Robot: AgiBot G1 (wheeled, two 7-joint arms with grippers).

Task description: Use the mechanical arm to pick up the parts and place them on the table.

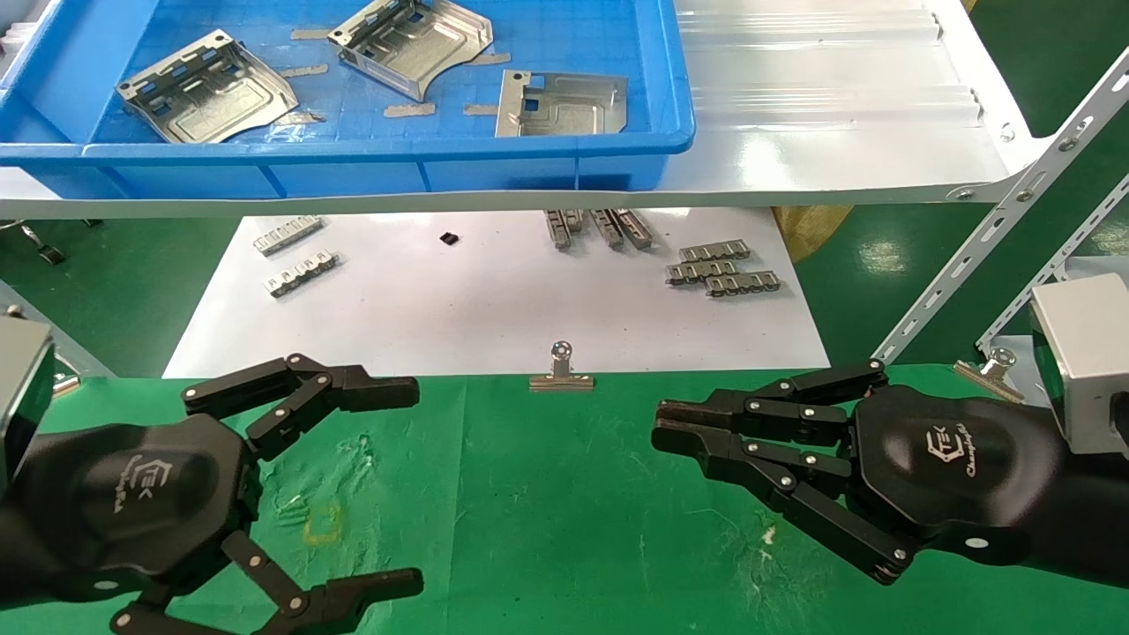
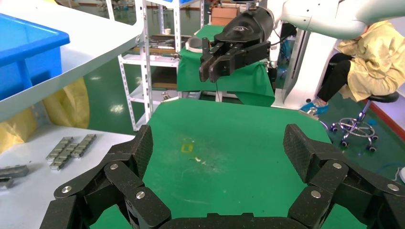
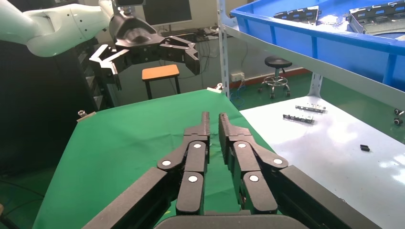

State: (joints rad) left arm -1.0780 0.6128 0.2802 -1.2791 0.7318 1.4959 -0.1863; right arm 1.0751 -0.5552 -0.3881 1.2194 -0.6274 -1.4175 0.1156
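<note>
Three silver stamped parts lie in a blue bin on the white shelf, far from both grippers. Two of them also show in the right wrist view. My left gripper hovers open and empty over the left of the green table; its own view shows the fingers spread wide above bare cloth. My right gripper is nearly shut and empty over the right of the table, its fingers pointing left; its tips show a narrow gap in the right wrist view.
A white sheet behind the table carries small slotted metal strips and a small black piece. A binder clip sits on the table's far edge. The shelf's angled metal struts stand at the right.
</note>
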